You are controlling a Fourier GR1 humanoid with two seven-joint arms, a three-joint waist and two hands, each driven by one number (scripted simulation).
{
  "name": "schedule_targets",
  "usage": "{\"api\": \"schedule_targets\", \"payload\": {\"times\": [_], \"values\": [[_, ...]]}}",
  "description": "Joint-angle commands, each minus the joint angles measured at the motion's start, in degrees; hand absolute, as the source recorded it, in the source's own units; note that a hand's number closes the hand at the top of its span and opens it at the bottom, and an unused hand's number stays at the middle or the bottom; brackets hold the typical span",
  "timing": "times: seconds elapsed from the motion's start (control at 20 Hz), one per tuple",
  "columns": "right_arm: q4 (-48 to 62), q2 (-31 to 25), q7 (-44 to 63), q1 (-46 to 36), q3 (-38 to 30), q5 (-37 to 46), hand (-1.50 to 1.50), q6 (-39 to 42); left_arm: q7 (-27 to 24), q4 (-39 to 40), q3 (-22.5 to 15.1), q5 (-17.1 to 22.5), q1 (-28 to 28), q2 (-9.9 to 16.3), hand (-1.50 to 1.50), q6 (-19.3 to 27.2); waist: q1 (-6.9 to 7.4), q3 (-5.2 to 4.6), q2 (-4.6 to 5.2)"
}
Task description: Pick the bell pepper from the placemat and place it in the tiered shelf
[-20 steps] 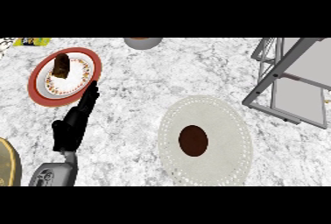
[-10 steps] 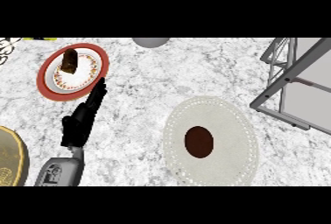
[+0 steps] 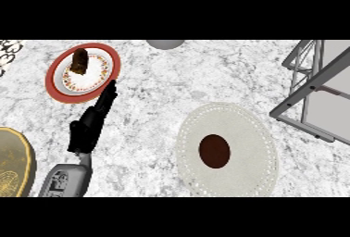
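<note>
progress: nothing done, grasp and transfer both left | tiered shelf [image 3: 315, 88] upper right | placemat [image 3: 229, 149] lower centre-right, bell pepper [image 3: 214, 151] on it | left hand [image 3: 91, 125] lower left, fingers straight, holding nothing | right hand unseen

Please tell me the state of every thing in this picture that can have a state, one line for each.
Left hand: open, fingers straight, pointing toward the red plate, holding nothing.
Right hand: not in view.
Bell pepper: dark, lying on the placemat, not yet picked.
Placemat: flat on the counter, carrying only the pepper.
Tiered shelf: at the right edge; the visible part holds nothing.
Red plate: carries a brown piece of food.
</note>
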Motion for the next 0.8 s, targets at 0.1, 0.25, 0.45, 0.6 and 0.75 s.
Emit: {"api": "schedule_targets", "payload": {"times": [0.1, 0.25, 0.45, 0.6, 0.75], "values": [[2.64, -0.82, -5.63, -8.26, 5.09, 1.49, 1.5, 3.91, -0.02, 0.17, -1.59, -1.68, -0.64, -1.19, 0.0, 0.99, 0.63, 0.02, 0.13], [-0.69, 0.91, -3.96, -13.44, 9.18, 2.61, 1.5, -3.56, -0.89, -1.29, -1.19, -0.38, 2.09, 0.13, 0.0, -1.01, 1.29, -0.02, 0.13], [2.23, 1.92, -4.55, -20.01, 14.4, 6.36, 1.5, -5.23, -4.98, 5.16, -0.85, -1.39, 0.11, -1.3, 0.0, 0.48, 0.74, -0.05, 0.25], [-0.37, 6.16, -6.96, -24.36, 18.06, 11.19, 1.5, -12.06, 0.85, 2.65, -0.74, -0.99, -3.4, -1.16, 0.0, 0.17, 1.06, -0.02, 0.22], [-1.43, 8.67, -7.07, -29.35, 20.74, 12.44, 1.5, -12.99, -1.05, 2.04, -3.01, -3.6, -0.47, -3.79, 0.0, 3.48, 1.16, -0.05, 0.15]]}}
